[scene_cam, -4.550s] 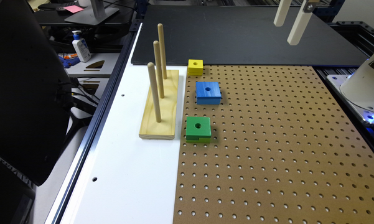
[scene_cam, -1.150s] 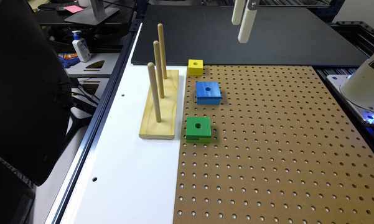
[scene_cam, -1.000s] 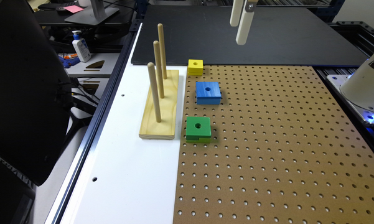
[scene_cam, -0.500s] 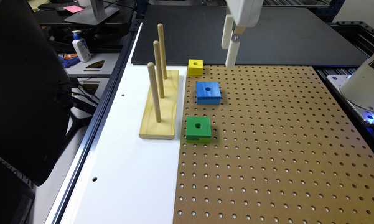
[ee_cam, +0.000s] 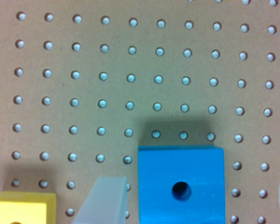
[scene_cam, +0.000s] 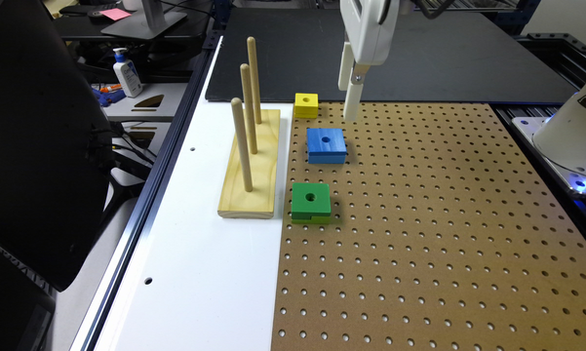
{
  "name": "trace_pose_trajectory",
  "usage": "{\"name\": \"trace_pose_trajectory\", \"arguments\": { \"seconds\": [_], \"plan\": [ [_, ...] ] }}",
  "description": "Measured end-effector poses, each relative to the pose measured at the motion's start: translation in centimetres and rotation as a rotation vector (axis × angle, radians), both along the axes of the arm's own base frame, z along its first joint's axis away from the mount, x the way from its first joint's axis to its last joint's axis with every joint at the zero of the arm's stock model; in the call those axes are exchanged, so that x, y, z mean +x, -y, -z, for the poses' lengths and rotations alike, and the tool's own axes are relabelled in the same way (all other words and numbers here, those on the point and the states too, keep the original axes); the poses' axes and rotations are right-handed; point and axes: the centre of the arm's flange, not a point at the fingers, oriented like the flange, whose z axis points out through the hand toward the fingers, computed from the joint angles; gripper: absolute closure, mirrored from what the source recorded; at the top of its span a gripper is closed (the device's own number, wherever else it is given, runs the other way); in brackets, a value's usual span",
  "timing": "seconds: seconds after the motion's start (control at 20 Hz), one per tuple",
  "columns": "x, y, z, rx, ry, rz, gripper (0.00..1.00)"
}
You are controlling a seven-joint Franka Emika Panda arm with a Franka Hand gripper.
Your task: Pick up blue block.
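The blue block (scene_cam: 326,145) lies flat on the pegboard (scene_cam: 443,234), between the yellow block (scene_cam: 306,105) and the green block (scene_cam: 311,202). The gripper (scene_cam: 348,97) hangs above the board just beyond it, fingers spread apart and holding nothing, seemingly straddling the block in the wrist view

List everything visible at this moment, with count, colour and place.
Flat square blue wooden block: one, blue, on the pegboard between the other two blocks.
Small yellow wooden block: one, yellow, at the pegboard's far edge.
Green square wooden block: one, green, nearest the camera.
Pale wooden base with three upright pegs: one, natural wood, on the white surface.
Brown perforated pegboard: one.
Lotion bottle: one, white, side desk.
Gripper: one, white, fingers open, above the pegboard.
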Motion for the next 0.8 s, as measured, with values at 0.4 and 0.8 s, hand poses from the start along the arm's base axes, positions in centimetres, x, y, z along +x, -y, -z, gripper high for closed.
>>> {"name": "trace_pose_trajectory", "arguments": {
  "seconds": [0.4,0.8],
  "plan": [
    [0.6,0.3,3.0,0.001,-0.007,0.004,0.00],
    [1.5,0.3,6.0,0.002,-0.001,0.005,0.00]
  ]
}}
